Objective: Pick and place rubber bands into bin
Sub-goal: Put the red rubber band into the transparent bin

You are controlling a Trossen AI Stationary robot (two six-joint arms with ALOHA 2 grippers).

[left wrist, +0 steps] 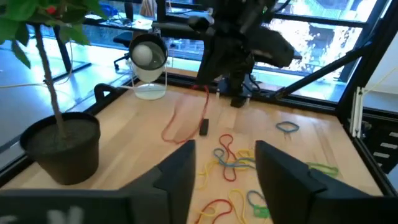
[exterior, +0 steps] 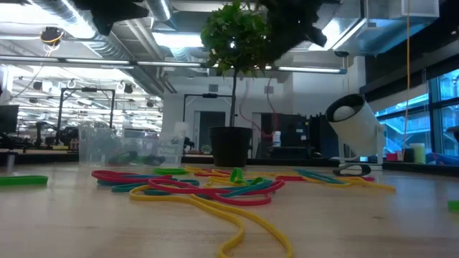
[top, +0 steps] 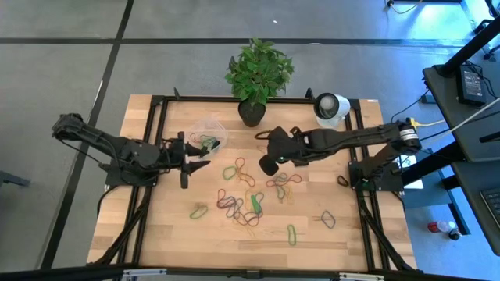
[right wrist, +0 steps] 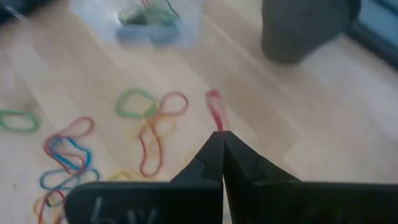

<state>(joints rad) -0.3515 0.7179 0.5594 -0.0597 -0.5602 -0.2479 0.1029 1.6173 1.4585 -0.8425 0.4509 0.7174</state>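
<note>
High view: wooden table (top: pixel 156 234) with two arms in. The left gripper (top: pixel 205 154) sits just beside the clear bin (top: pixel 208 133), which holds a small tangle of bands, green among them. The right gripper (top: pixel 269 164) hangs over the middle of the table, near the black plant pot (top: pixel 251 113) and above the scatter. Many rubber bands (top: pixel 242 204) lie loose on the wood, so the bulk of the job is left.

Low view: bands (exterior: pixel 208 188) in red, yellow, green and blue sprawl across the foreground. The bin (exterior: pixel 129 149) stands behind them, a few bands inside. The white round device (exterior: pixel 356 123) stands off to the side.

Left wrist view: the left fingers (left wrist: pixel 180 177) stand apart with nothing between them. Beyond them the right arm (left wrist: pixel 239 43) dangles a red band (left wrist: pixel 186 121) clear of the table.

Right wrist view: the right gripper (right wrist: pixel 222 149) is pinched tight, a red band (right wrist: pixel 215 107) trailing from its tip. The bin (right wrist: pixel 146 22) lies well ahead, across the table.

Judgement: a handful are binned, one red band is lifted and not yet delivered, and most are left on the table.
</note>
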